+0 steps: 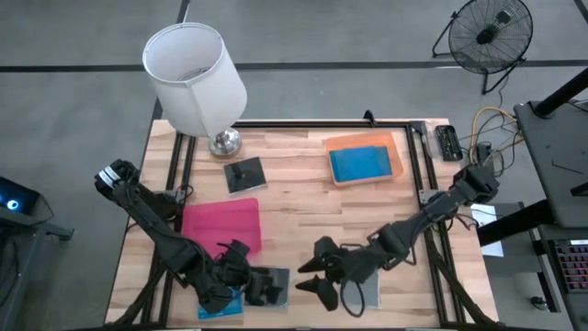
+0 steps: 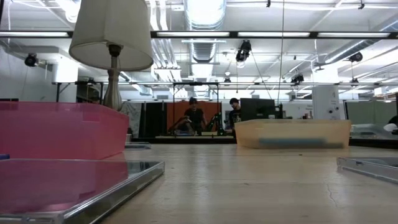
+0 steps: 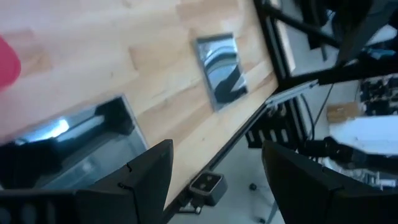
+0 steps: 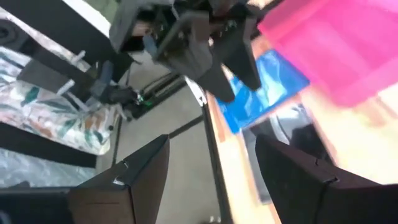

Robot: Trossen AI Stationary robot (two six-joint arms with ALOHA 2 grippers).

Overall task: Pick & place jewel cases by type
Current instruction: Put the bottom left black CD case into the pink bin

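In the high view, both grippers hover well above the table's near edge, tips facing each other. My left gripper is open beside a dark jewel case and a blue jewel case, both flat on the table. My right gripper is open, with another dark case lying by its wrist. A third dark case lies near the lamp. One blue case rests inside the orange tray.
The pink tray sits left of centre, just behind the left gripper. A white-shaded lamp stands at the far left corner. A black frame rail runs along the table's edges. Bare wood lies between the two trays.
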